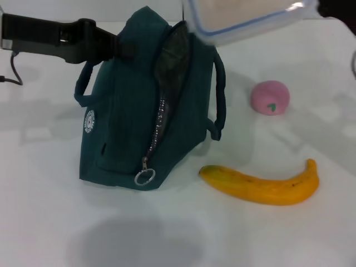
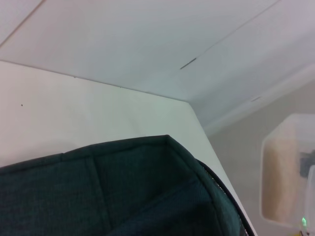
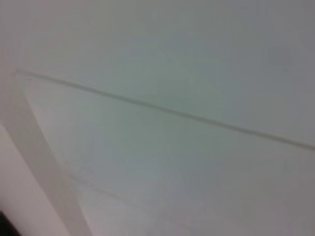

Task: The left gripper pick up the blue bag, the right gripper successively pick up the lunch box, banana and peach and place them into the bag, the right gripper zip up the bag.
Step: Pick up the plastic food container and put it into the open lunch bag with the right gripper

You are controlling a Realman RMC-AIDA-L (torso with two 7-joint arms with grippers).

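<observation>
My left end effector (image 1: 114, 47) holds the blue bag (image 1: 139, 122) up by its top, and the lunch box (image 1: 250, 16) hangs in the air above the bag's opening.

My left end effector comes in from the left and is pinching the fabric at the top edge of the blue bag, which stands on the white table (image 1: 278, 233) just below and to the right of it, with the zipper open and the metal ring pull (image 1: 144, 177) low at the front. The lunch box is up to the right of this end effector, over the open mouth. My right end effector is only partly in view. The peach (image 1: 270, 97) and the banana (image 1: 261, 186) lie on the table far to the right of my left end effector, apart from each other.
</observation>
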